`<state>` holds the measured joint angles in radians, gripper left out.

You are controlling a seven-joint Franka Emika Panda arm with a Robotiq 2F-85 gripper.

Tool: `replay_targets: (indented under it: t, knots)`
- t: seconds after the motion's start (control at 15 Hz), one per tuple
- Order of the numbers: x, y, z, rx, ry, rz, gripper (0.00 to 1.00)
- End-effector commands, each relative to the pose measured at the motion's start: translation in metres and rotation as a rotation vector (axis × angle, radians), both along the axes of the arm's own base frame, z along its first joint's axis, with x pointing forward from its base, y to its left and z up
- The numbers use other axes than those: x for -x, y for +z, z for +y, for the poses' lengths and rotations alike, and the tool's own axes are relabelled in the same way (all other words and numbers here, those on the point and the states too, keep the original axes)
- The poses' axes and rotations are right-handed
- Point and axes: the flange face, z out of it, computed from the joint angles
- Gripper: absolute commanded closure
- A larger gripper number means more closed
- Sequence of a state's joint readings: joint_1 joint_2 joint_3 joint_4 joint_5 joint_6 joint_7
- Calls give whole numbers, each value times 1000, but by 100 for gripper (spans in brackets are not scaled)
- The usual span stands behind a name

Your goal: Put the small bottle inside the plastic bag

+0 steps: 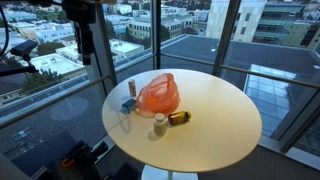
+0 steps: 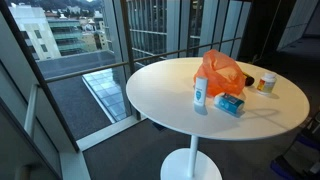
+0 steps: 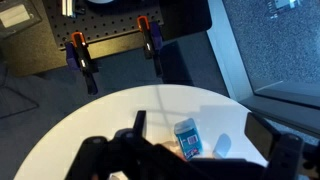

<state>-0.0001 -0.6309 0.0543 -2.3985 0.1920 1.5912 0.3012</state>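
An orange plastic bag [image 1: 158,95] lies crumpled on the round white table [image 1: 215,125]; it also shows in an exterior view [image 2: 222,73]. A small white bottle [image 1: 160,124] stands in front of the bag, with a small amber bottle [image 1: 179,118] lying beside it. Both also show in an exterior view, the white one [image 2: 267,82] to the right of the bag. My gripper [image 3: 200,135] is open and empty, high above the table's edge. Its fingers frame a blue box [image 3: 187,140] far below. The bag and small bottles are hidden in the wrist view.
A taller white bottle [image 1: 132,91] with a white cap stands upright next to the blue box [image 1: 128,105] near the table's edge; both show in an exterior view [image 2: 201,92]. Glass walls surround the table. Clamps [image 3: 80,50] are on a dark base below.
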Motion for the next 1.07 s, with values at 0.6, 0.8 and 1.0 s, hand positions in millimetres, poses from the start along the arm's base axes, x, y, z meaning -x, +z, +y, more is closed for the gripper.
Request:
replay_targets:
  t: [0.6, 0.8, 1.0]
  knots:
    - [-19, 2, -8, 34, -45, -29, 0]
    - [-34, 4, -18, 55, -82, -55, 0]
    - [-53, 5, -33, 97, -140, -82, 0]
